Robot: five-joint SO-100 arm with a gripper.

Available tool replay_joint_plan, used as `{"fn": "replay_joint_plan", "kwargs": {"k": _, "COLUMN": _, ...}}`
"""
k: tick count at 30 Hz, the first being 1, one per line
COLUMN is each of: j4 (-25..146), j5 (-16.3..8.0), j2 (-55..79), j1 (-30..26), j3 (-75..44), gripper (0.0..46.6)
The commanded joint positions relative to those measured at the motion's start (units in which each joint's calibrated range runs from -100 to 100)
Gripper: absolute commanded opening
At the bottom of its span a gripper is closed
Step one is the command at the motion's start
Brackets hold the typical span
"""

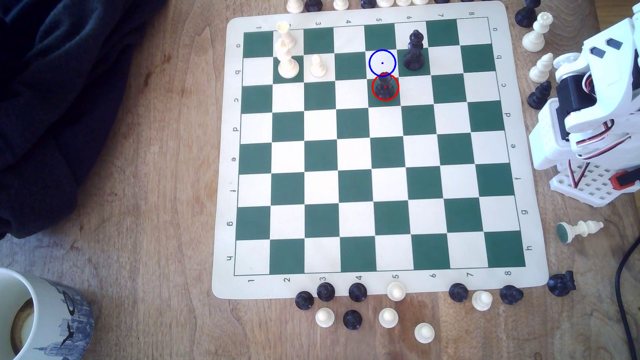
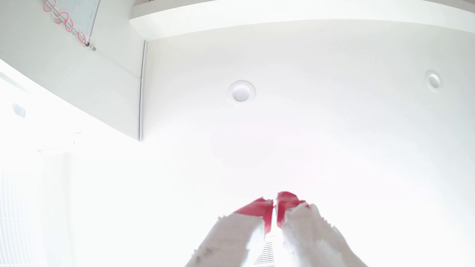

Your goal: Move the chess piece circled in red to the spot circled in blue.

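Note:
The stout black chess piece [image 1: 385, 86] stands upright on a green square, ringed in red, in the board's far half in the exterior view. The spot [image 1: 382, 63], a cream square ringed in blue with a blue dot, lies right behind it and is bare. A taller black piece [image 1: 415, 52] stands one square to the spot's right. The white arm [image 1: 588, 114] is folded up off the board's right edge, far from the piece. In the wrist view my gripper [image 2: 275, 201] points up at the ceiling, its red-tipped fingers [image 2: 258, 209] almost touching with nothing between them.
A tall white piece [image 1: 286, 52] and a white pawn [image 1: 317, 65] stand on the board's far left. Loose black and white pieces line the near edge, far edge and right side. A mug [image 1: 38, 315] sits at the near left, dark cloth [image 1: 62, 97] at the left.

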Motion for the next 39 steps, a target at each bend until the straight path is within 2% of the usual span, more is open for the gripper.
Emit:
{"fn": "replay_joint_plan", "kwargs": {"k": 1, "j4": 1.09, "j5": 0.15, "j2": -0.2, "j1": -0.22, "j3": 1.36, "gripper": 0.2}}
{"fn": "replay_joint_plan", "kwargs": {"k": 8, "j4": 19.77, "j5": 0.15, "j2": -0.2, "j1": 3.22, "j3": 1.08, "gripper": 0.2}}
{"fn": "replay_joint_plan", "kwargs": {"k": 24, "j4": 101.42, "j5": -0.29, "j2": -0.11, "j1": 10.1, "j3": -18.68, "gripper": 0.2}}
{"fn": "replay_joint_plan", "kwargs": {"k": 27, "j4": 114.28, "j5": -0.34, "j2": 0.48, "j1": 12.37, "j3": -21.67, "gripper": 3.9}}
{"fn": "replay_joint_plan", "kwargs": {"k": 29, "j4": 119.68, "j5": -0.34, "j2": 2.01, "j1": 12.37, "j3": -23.85, "gripper": 0.2}}
{"fn": "replay_joint_plan", "kwargs": {"k": 34, "j4": 140.57, "j5": -0.44, "j2": 9.82, "j1": 13.0, "j3": -33.64, "gripper": 0.2}}
{"fn": "replay_joint_plan", "kwargs": {"k": 35, "j4": 145.73, "j5": -2.34, "j2": 15.68, "j1": 13.39, "j3": -38.72, "gripper": 0.2}}
{"fn": "replay_joint_plan", "kwargs": {"k": 39, "j4": 155.23, "j5": -5.57, "j2": 29.77, "j1": 16.13, "j3": -49.32, "gripper": 0.2}}
